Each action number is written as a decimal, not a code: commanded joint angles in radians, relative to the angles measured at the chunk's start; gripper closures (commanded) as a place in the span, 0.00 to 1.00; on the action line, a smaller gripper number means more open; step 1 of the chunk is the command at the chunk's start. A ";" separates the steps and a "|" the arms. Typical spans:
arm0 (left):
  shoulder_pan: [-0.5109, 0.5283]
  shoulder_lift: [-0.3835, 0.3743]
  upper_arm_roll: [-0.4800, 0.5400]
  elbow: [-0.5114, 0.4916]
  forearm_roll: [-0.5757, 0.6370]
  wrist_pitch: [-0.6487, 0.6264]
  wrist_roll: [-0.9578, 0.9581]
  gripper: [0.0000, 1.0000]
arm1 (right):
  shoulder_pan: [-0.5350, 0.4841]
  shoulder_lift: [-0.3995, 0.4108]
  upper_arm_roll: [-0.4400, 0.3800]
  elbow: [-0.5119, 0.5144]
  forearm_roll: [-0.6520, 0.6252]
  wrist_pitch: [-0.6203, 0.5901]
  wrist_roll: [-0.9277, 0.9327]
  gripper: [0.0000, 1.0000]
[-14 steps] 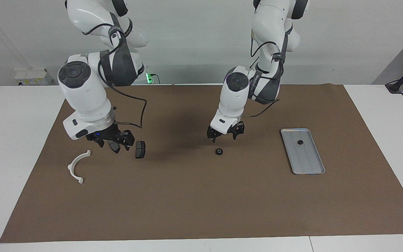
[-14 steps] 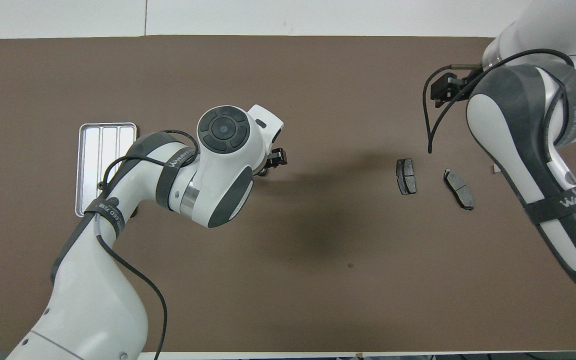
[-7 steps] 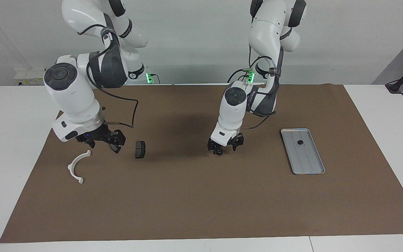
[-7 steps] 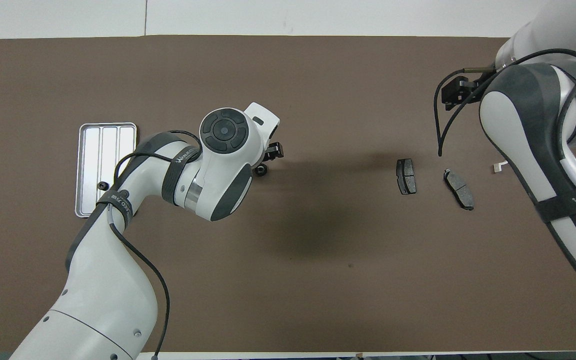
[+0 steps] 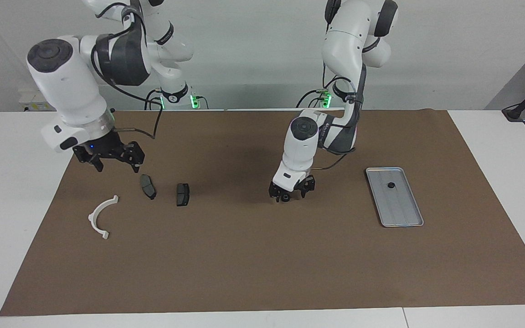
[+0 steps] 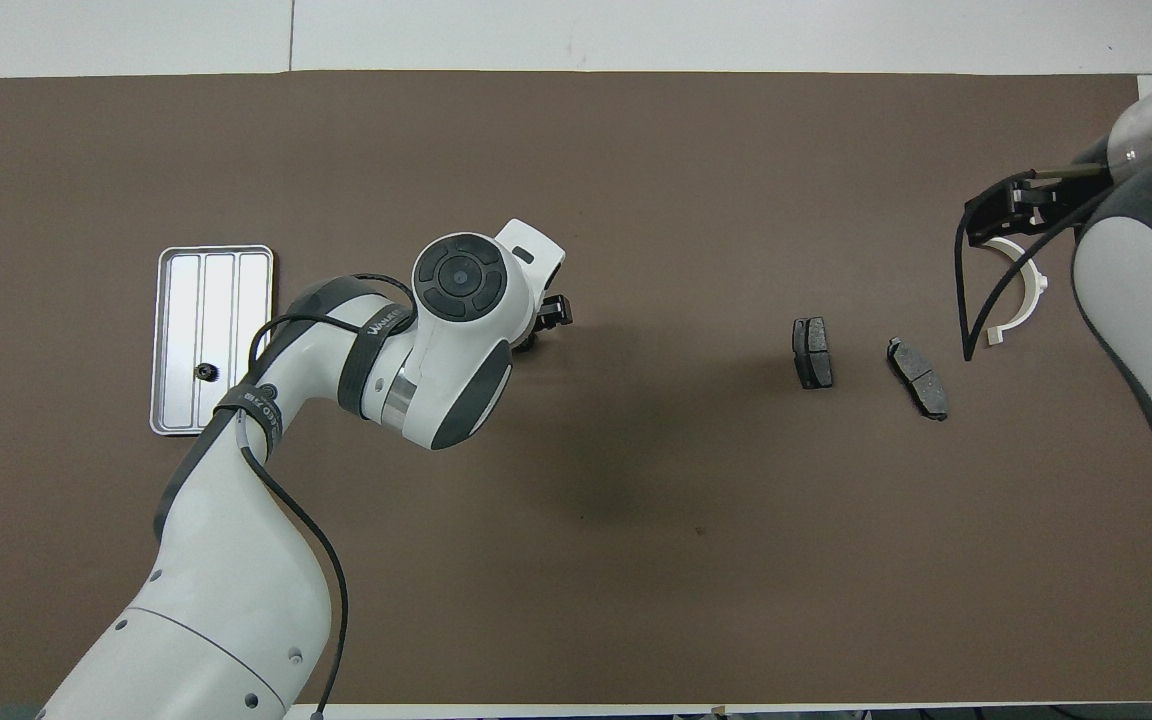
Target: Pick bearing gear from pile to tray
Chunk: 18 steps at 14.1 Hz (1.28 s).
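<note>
A small black bearing gear (image 5: 284, 198) lies on the brown mat midway along the table. My left gripper (image 5: 286, 195) is down at the mat with its open fingers on either side of the gear; in the overhead view the left gripper (image 6: 541, 328) hides most of it. The silver tray (image 5: 401, 214) lies toward the left arm's end and holds one small black round piece (image 5: 390, 185). The tray (image 6: 176, 300) and its piece (image 6: 204, 372) also show from overhead. The pile is a white half-ring bracket (image 5: 100, 216) and two dark brake pads (image 5: 147, 187) (image 5: 182, 194). My right gripper (image 5: 107, 157) is open, empty, raised over the mat by the pile.
The brown mat (image 5: 262, 264) covers most of the white table. From overhead the bracket (image 6: 1021, 300) and the pads (image 6: 812, 352) (image 6: 918, 378) lie toward the right arm's end, the bracket under the raised right gripper (image 6: 1014, 208).
My left gripper came down from above the gear to the mat around it. My right gripper rose and drew back from the brake pads toward the table's end, uncovering one pad and the bracket.
</note>
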 commanded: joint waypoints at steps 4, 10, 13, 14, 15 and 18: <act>-0.021 0.017 0.011 -0.001 0.019 0.011 -0.034 0.05 | 0.081 -0.226 -0.079 -0.099 0.038 -0.151 -0.032 0.00; -0.023 0.015 0.011 0.022 0.019 -0.049 -0.033 0.63 | 0.092 -0.254 -0.067 -0.105 0.040 -0.222 0.021 0.00; -0.004 0.020 0.011 0.101 0.016 -0.128 -0.024 1.00 | 0.095 -0.259 -0.066 -0.102 0.041 -0.220 0.026 0.00; 0.006 0.021 0.011 0.135 0.016 -0.167 -0.019 1.00 | 0.095 -0.259 -0.066 -0.100 0.041 -0.219 0.026 0.00; 0.040 0.017 0.012 0.185 0.022 -0.232 -0.011 1.00 | 0.095 -0.259 -0.066 -0.100 0.044 -0.217 0.027 0.00; 0.196 -0.049 0.017 0.344 0.012 -0.515 0.224 1.00 | 0.095 -0.257 -0.065 -0.097 0.047 -0.210 0.044 0.00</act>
